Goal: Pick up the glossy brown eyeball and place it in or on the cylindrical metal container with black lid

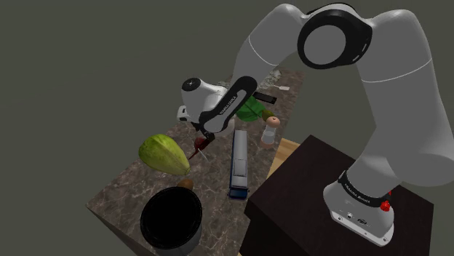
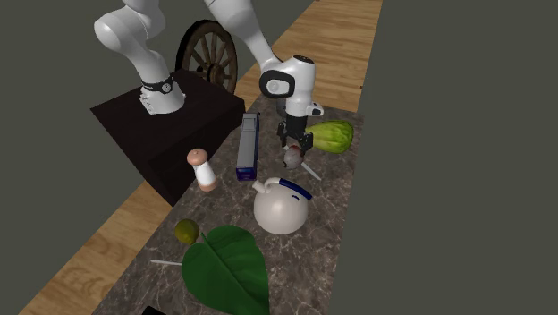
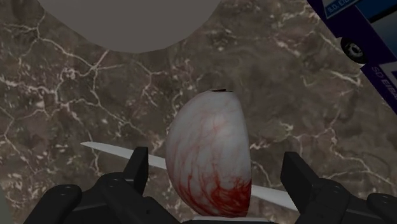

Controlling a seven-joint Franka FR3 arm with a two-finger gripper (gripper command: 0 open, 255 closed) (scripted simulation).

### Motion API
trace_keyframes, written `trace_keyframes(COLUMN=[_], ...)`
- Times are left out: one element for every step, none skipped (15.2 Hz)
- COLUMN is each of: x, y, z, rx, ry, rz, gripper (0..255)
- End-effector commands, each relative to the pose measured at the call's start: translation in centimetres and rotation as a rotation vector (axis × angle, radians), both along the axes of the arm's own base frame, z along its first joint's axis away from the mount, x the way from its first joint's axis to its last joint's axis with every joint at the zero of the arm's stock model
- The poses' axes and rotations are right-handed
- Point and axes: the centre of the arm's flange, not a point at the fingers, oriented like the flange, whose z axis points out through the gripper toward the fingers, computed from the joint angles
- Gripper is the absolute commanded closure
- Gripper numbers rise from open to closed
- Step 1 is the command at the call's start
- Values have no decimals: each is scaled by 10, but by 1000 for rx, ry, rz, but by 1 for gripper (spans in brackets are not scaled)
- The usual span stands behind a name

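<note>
A white, red-veined eyeball sits between the spread fingers, touching neither; behind it a thin white strip crosses the marbled surface

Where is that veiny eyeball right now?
In the second exterior view the eyeball lies on the marble counter just below the hand, between a green fruit to the right and a long blue toy bus to the left.

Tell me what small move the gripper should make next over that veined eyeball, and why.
Probably shut the gripper on the eyeball. In the wrist view the whitish, red-veined ball sits between the open fingers, which stand clear of it on both sides, so it is framed but not yet held.
</note>
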Motion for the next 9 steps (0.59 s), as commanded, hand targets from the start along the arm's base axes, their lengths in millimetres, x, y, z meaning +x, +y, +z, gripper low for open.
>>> trace_keyframes(x=[0, 0, 0, 0, 0, 0, 0, 0, 0], y=[0, 0, 0, 0, 0, 0, 0, 0, 0], z=[0, 0, 0, 0, 0, 0, 0, 0, 0], rx=[0, 0, 0, 0, 0, 0, 0, 0, 0], ry=[0, 0, 0, 0, 0, 0, 0, 0, 0], rz=[0, 0, 0, 0, 0, 0, 0, 0, 0], gripper=[0, 255, 255, 255, 255, 255, 255, 255, 255])
